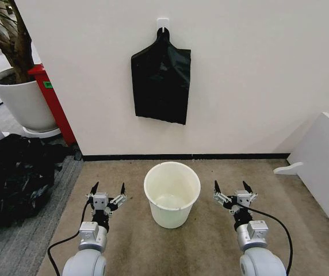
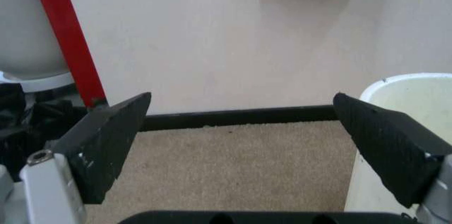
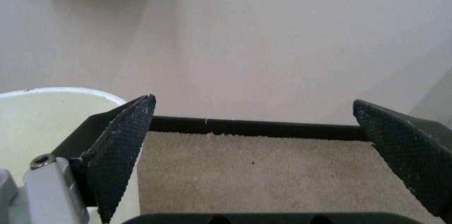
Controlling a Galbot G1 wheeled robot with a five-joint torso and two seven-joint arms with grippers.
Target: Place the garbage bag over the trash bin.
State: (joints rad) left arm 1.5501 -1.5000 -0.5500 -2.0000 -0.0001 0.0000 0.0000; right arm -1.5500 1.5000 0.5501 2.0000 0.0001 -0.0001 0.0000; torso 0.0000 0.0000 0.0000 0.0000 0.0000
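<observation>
Nothing is done yet: black garbage bag (image 1: 161, 79) hangs on far wall; bare trash bin (image 1: 172, 194) sits between spread-apart, empty left gripper (image 1: 108, 190) and right gripper (image 1: 233, 188).

- You see the trash bin (image 1: 172, 201) standing upright on the beige carpet, near the wall: a small round cream-white bucket with tapered sides and a rolled rim. It is open at the top, with nothing over the rim and a bare pale inside.
- You see the garbage bag (image 1: 161, 80) hanging flat against the white wall, above the bin and well apart from it. It is glossy black, pinched to a point at the top on a white hook, with its lower edge loose and slightly slanted.
</observation>
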